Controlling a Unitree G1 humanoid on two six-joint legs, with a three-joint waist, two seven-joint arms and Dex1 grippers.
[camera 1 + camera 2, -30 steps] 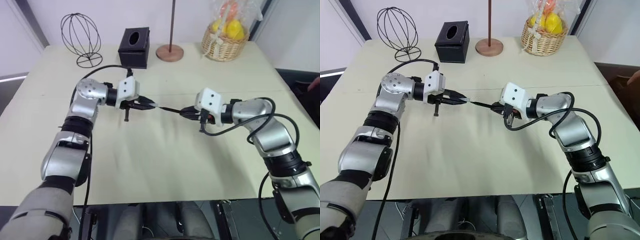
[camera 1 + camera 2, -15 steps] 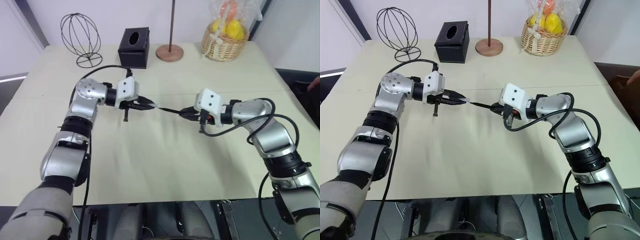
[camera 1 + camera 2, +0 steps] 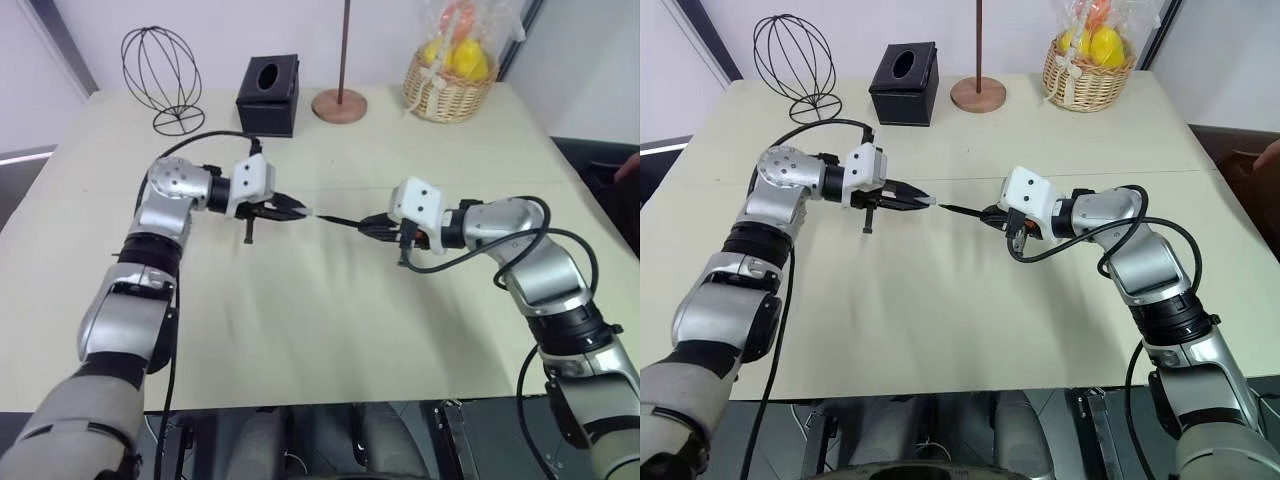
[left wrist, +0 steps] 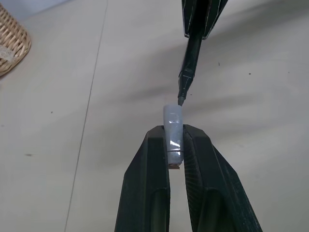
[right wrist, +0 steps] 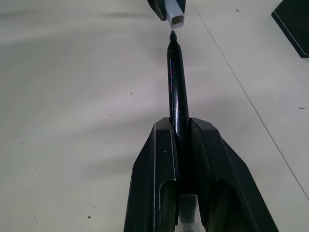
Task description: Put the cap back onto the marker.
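Gripping the cap (image 4: pixel 173 126) in the left end effector (image 4: pixel 175 142) and the marker (image 5: pixel 176 87) in the right end effector (image 5: pixel 182 130), above mid-desk (image 3: pixel 330 330). Tip just short of the cap's mouth, aligned; not yet seated. Remaining, likely: push together.

A pale grey-white cap (image 4: pixel 173 130), short and cylindrical, is held above the table's centre, its open mouth facing right toward the marker (image 5: pixel 177 92). The marker, a slim glossy black stick, lies nearly level in the air to the cap's right, its tapered tip aimed left at that opening. A sliver of space separates tip from cap; the two line up almost end to end, the cap not yet seated on the marker.
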